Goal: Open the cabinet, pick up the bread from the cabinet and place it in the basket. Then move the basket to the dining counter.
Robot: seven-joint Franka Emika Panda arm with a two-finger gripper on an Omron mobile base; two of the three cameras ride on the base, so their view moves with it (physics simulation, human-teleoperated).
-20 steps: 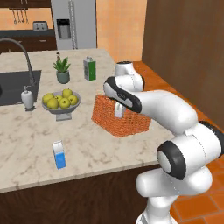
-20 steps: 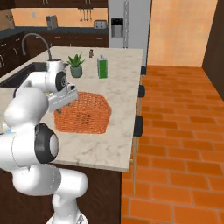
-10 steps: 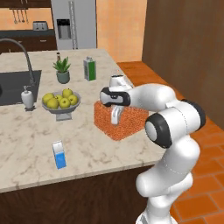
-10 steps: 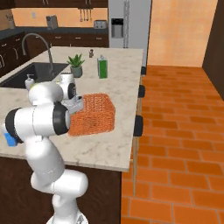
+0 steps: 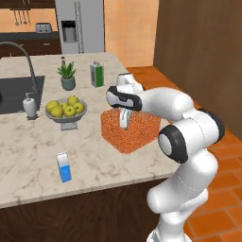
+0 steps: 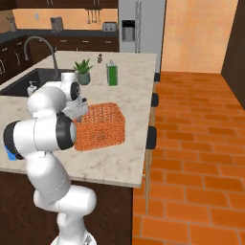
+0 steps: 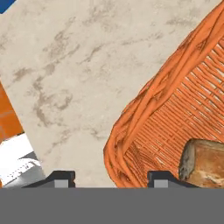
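The pincer [image 7: 107, 177] is straddling the basket [image 7: 175, 109] rim on the counter [image 7: 65, 65], tips apart with the bread [image 7: 203, 164] lying inside beside it, so lifting straight clear seems wise.

I see a home kitchen: steel fridge [image 5: 79, 26], sink with arched tap [image 5: 21, 54], fruit bowl [image 5: 65, 110] on the stone counter [image 5: 28, 156], dark cabinets [image 6: 72, 45].
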